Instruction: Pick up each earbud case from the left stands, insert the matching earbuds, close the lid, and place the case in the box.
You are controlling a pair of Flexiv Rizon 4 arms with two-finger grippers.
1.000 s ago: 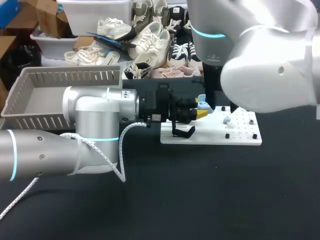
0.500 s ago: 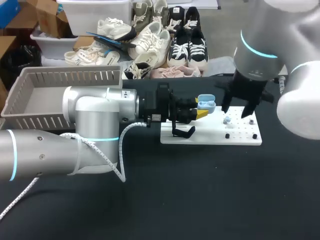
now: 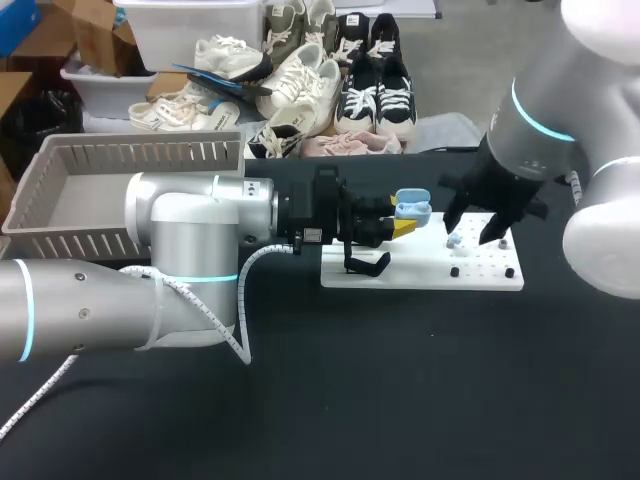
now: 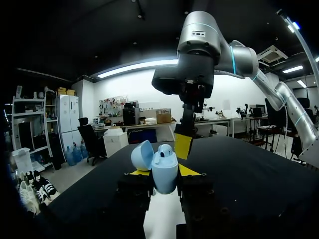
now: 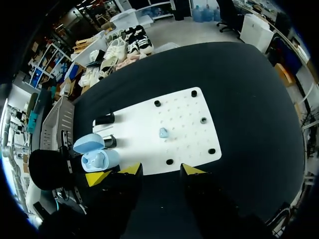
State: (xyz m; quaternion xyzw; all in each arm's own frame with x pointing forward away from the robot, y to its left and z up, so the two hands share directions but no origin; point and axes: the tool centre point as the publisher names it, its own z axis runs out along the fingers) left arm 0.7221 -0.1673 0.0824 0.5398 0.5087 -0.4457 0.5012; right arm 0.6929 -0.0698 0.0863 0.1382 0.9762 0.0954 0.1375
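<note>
Step in hand: right gripper (image 5: pixel 162 170) hangs over the white perforated plate (image 5: pixel 189 119), its fingers spread wide and empty. The small pale-blue loose earbud (image 5: pixel 163 132) lies just ahead of its yellow tips, so picking up that earbud looks like the job now.
Approach: it should come straight down with one finger on each side of the earbud and centre it before closing. The piece is tiny and rounded, and an off-centre pinch could flick it across the plate.
Grip: light pressure is likely enough, and the fingertips should stay off the plate's holes and black pegs.
Hand-off: the earbud then has to reach the free socket of the case, so its stem should point down when it is lifted.
Left gripper (image 4: pixel 164 173): clamped on the lower body of the pale-blue, egg-shaped plastic earbud case (image 4: pixel 164 169) and holding it upright.
Case position: in the air above the near-left part of the plate, beside a black stand (image 3: pixel 365 265) and well apart from the loose earbud.
Case look: glossy and smooth, with the hinged lid swung open to one side. What seems to be one earbud already sits in it.
Destination: grey slatted box (image 3: pixel 140 150) on the black desk (image 3: pixel 400 380), behind the left arm.
</note>
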